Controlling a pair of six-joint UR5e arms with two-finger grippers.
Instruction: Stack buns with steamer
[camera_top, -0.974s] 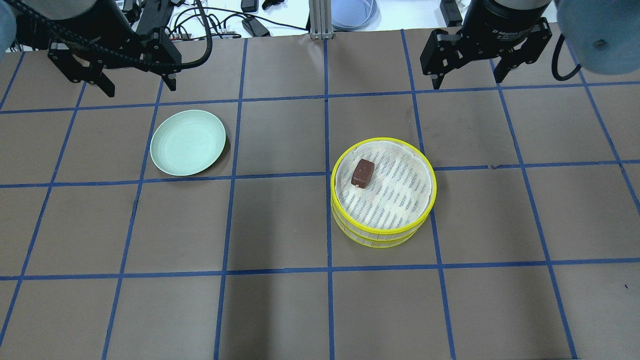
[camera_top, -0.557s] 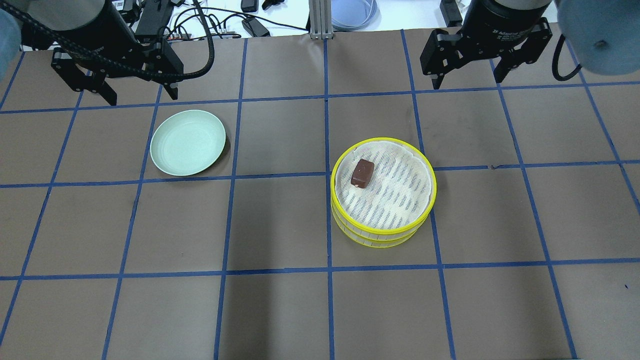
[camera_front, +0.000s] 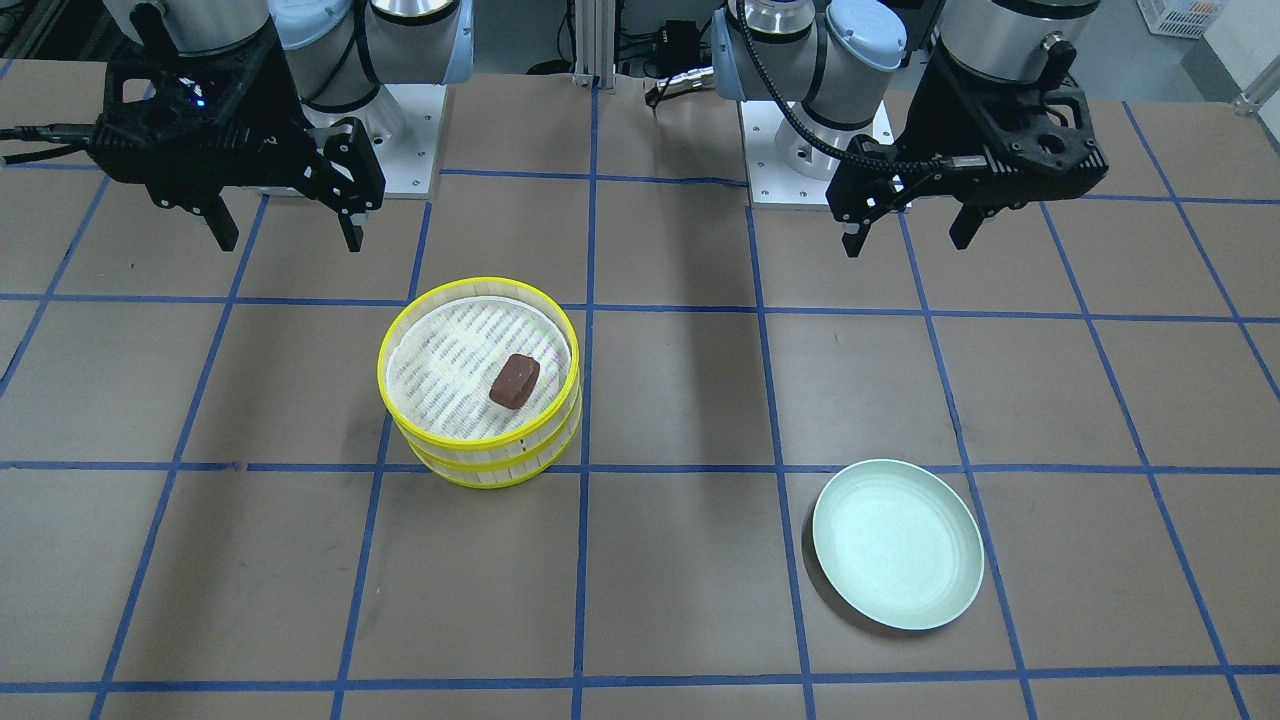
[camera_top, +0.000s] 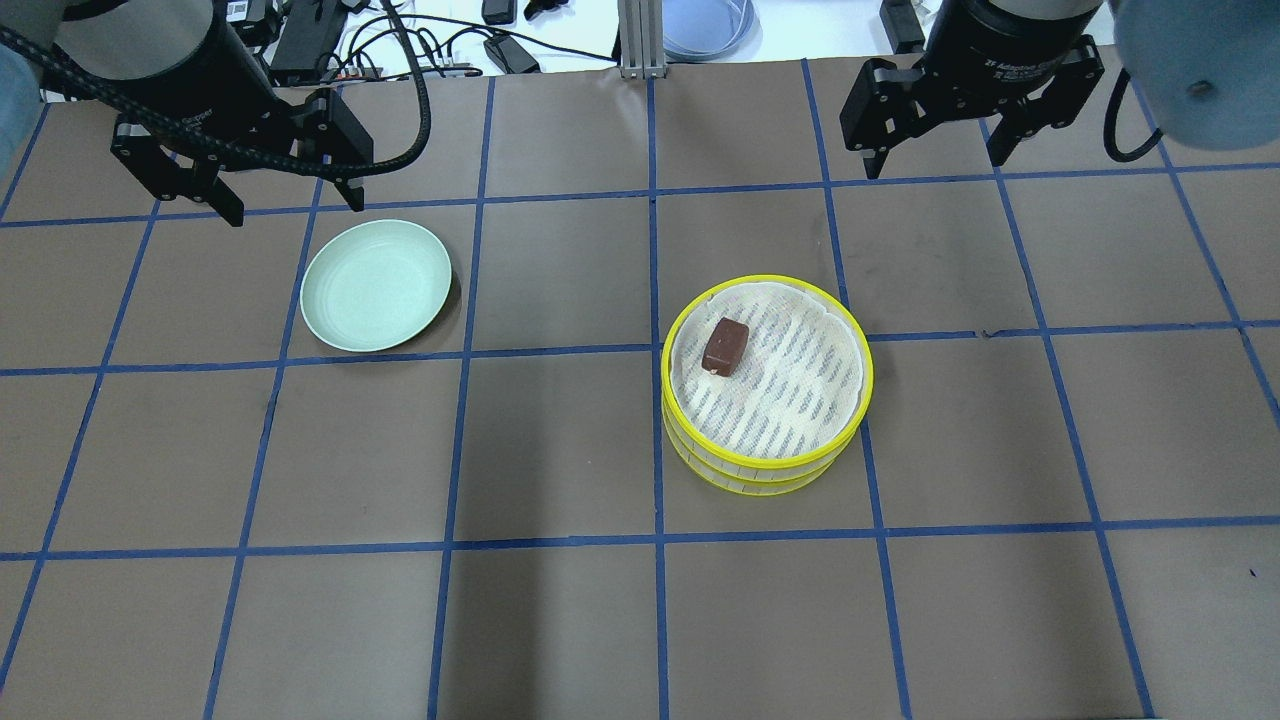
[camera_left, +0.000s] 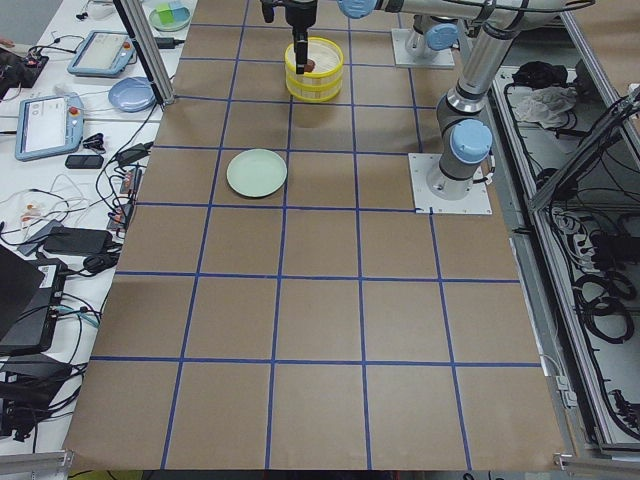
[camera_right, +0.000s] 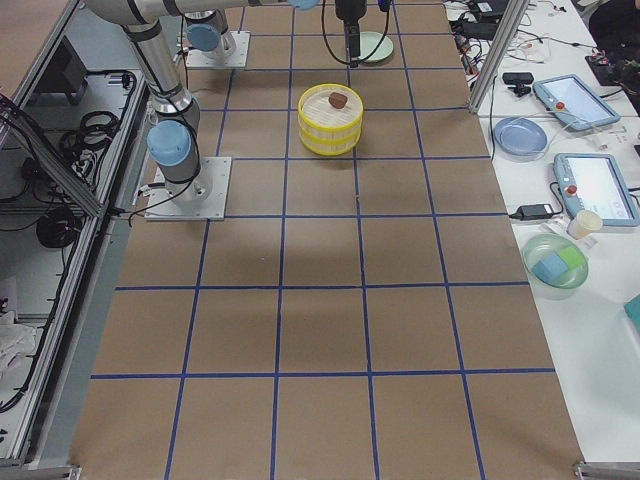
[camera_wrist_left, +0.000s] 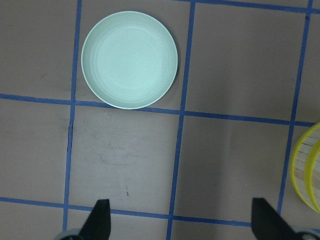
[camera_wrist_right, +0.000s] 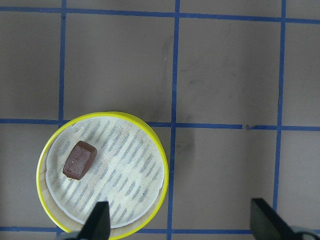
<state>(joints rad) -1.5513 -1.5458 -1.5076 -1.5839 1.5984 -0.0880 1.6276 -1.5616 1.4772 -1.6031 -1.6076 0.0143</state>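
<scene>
The two steamer (camera_top: 768, 464) tiers stand stacked right of the table's middle, and they show in the front view (camera_front: 478, 447) too. The dark reddish-brown bun (camera_top: 726, 346) lies on the top tier's striped floor, as the right wrist view (camera_wrist_right: 79, 160) shows. The cream bun is hidden or out of view. My left gripper (camera_top: 292, 205) is open and empty, high behind the plate's left side. My right gripper (camera_top: 937, 165) is open and empty, high behind and right of the steamer.
A pale green plate (camera_top: 376, 285) lies empty left of the middle; it also shows in the left wrist view (camera_wrist_left: 129, 59). Cables, tablets and dishes lie on the bench beyond the far table edge. Blue tape lines grid the brown table.
My left gripper has moved slightly forward over the table, toward the plate, still open. The right gripper, steamer and bun have not moved.
</scene>
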